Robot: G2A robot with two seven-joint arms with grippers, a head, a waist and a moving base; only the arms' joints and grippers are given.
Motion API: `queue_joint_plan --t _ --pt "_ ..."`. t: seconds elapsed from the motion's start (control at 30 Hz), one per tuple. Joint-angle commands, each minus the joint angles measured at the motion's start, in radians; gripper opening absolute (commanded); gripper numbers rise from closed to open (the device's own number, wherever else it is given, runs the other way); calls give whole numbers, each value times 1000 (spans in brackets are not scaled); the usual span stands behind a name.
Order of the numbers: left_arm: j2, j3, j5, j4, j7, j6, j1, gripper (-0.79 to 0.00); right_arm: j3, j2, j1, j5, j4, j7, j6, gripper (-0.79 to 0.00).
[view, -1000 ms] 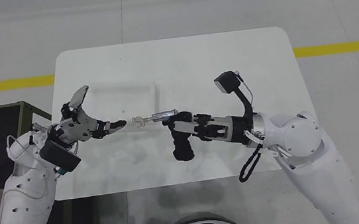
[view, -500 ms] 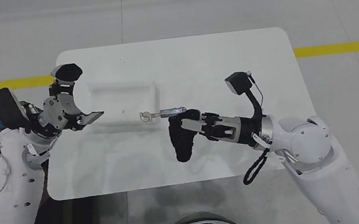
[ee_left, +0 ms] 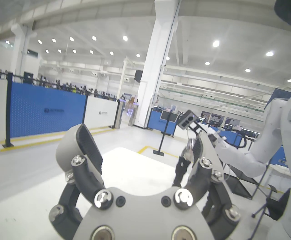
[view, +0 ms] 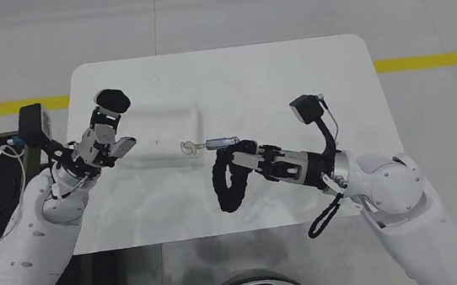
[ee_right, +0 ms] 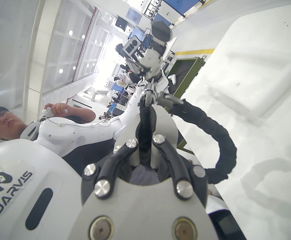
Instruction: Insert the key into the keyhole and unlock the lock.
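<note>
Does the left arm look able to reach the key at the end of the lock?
Probably yes: the left end effector is open, and nothing stands between it and the key, which juts from the lock toward that side.

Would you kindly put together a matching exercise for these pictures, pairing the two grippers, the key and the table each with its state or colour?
Things:
1. left gripper
2. right gripper
3. key
4. table

States:
A. white
B. jaws shut on the black cable lock
C. at the lock's silver end, free of both grippers
D. jaws open, holding nothing

Pairs: 1-D, 2-B, 3-C, 4-A.
</note>
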Motion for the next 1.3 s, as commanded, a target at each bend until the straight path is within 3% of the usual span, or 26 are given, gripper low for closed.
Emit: queue_joint_plan --t 0.0,0.1,0.17,0.27,0.37,0.47,0.67,0.83,0.9,0.93,1.07,1.2,1.23,1.27 --pt "23 35 -729 -33 -460 104 -16 0 7 1 1 0 -4 5 0 -785" --pt "53 -6 -1236 -62 -861 329 -46 0 18 3 1 5 -11 9 1 -785" --pt "66 -60 -1442 -42 -1078 479 -56 0 22 3 0 8 -14 10 -1 -785" --pt "72 -92 -1603 -37 -1282 640 -47 0 19 4 4 4 -14 17 -3 -785" --pt "69 -102 -1701 -46 -1394 735 -30 0 9 3 13 3 -9 24 -2 -785" --pt "64 -98 -1721 -66 -1461 776 -12 -74 -8 2 21 8 -2 28 -1 -785" --pt "54 -58 -1539 -116 -1507 694 39 -160 -51 -2 38 15 21 38 8 -785" --pt "45 -49 -1503 -118 -1520 677 51 -249 -74 -3 48 11 28 35 9 -785" --pt "42 -49 -1505 -117 -1524 680 51 -394 -77 -3 50 11 28 35 10 -785" --pt "40 -50 -1501 -117 -1526 680 50 -431 -78 -3 50 10 29 35 12 -785" --pt "34 -51 -1490 -118 -1531 681 52 -545 -81 -2 50 10 26 38 15 -785" --pt "30 -49 -1475 -120 -1547 704 51 -560 -84 -2 50 2 25 36 23 -785" --pt "29 -49 -1474 -121 -1549 706 50 -668 -85 -2 50 1 25 35 23 -785" --pt "28 -50 -1470 -122 -1553 707 50 -702 -85 -1 50 0 25 35 25 -785"
